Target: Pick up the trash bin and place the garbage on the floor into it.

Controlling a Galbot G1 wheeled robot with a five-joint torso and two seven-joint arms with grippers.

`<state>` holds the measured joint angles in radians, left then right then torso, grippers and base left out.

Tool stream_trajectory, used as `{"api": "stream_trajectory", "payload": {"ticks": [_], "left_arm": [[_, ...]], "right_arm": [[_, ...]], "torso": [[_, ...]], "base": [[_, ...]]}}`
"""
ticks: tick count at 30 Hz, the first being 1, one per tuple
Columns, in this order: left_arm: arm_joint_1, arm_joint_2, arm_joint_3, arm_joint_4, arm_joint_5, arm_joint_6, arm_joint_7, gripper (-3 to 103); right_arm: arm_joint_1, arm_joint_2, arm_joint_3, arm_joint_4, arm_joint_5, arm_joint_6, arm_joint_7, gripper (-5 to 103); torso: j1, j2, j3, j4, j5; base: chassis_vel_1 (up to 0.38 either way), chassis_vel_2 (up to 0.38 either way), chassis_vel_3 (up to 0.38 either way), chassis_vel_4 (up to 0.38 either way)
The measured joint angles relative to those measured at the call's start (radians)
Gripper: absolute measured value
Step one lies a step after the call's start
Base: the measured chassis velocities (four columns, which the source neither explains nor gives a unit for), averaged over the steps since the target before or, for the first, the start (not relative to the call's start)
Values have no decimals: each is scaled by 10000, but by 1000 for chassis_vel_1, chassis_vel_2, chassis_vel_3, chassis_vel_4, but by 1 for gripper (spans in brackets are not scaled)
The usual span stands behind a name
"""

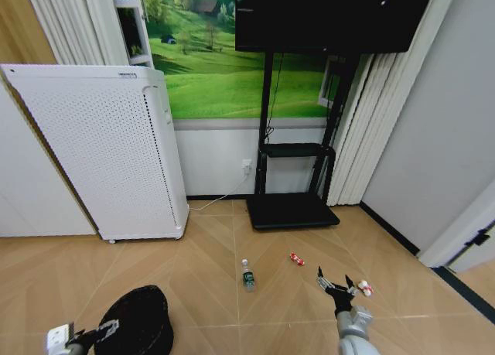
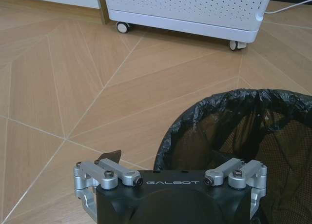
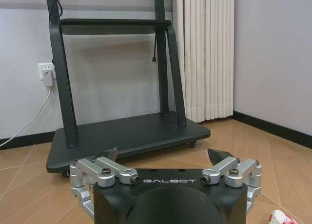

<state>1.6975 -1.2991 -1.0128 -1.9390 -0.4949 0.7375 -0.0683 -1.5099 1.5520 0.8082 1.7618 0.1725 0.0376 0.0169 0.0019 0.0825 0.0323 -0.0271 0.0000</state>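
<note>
The floor [image 1: 209,262] carries all items of concern, and the chief risk lies with the largest, the trash bin [image 1: 138,321]: it stands at the lower left of the head view with the left gripper [image 1: 91,337] at its rim, and in the left wrist view one side of that gripper sits over the bag-lined mouth and the other outside it. A grasp taken on the slack black bag [image 2: 229,104] rather than on the rim beneath could, in my judgement, slip or tip the bin on lifting. The left jaws appear spread astride the rim, not yet pinching it, though the tip inside the bin is hidden. Next, the bottle [image 1: 247,275] lies on its side near the middle of the floor and may roll if nudged. The red wrapper [image 1: 296,258] lies apart to its right. The white-and-red piece [image 1: 364,288] lies just beside the right gripper [image 1: 335,280], whose jaws stand wide apart, empty and touching nothing; a low approach could push so small a piece away.
</note>
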Motion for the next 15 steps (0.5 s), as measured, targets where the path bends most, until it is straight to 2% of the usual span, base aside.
{"api": "stream_trajectory", "payload": {"ticks": [4, 5, 8, 10, 11, 14, 15], "left_arm": [[-161, -81, 190, 180, 159, 1, 1, 100], [-188, -87, 221, 207, 181, 1, 1, 103], [-232, -87, 279, 266, 204, 0, 2, 100], [-282, -85, 316, 337, 209, -1, -3, 90], [-282, -85, 316, 337, 209, -1, -3, 90], [-286, -81, 322, 382, 209, -3, -5, 74], [-286, -81, 322, 382, 209, -3, -5, 74]], "right_arm": [[73, -22, -32, -62, -8, 7, 78, 100], [80, -22, -39, -72, -9, 7, 86, 100], [90, -20, -54, -96, -10, 8, 95, 100], [105, -17, -68, -128, -15, 8, 99, 100], [105, -17, -68, -128, -15, 8, 99, 100], [141, -5, -80, -169, -23, 8, 102, 100], [141, -5, -80, -169, -23, 8, 102, 100]], "torso": [[0, 2, 1, 2, 0], [1, 2, 1, 2, 0], [0, 3, 2, 2, 0], [0, 4, 2, 2, 0], [0, 4, 2, 2, 0], [1, 5, 3, 1, 0], [1, 5, 3, 1, 0]], "base": [[0, 0, 0, 0], [0, 0, 0, 0], [0, 0, 0, 0], [0, 0, 0, 0], [0, 0, 0, 0], [0, 0, 0, 0], [0, 0, 0, 0]]}}
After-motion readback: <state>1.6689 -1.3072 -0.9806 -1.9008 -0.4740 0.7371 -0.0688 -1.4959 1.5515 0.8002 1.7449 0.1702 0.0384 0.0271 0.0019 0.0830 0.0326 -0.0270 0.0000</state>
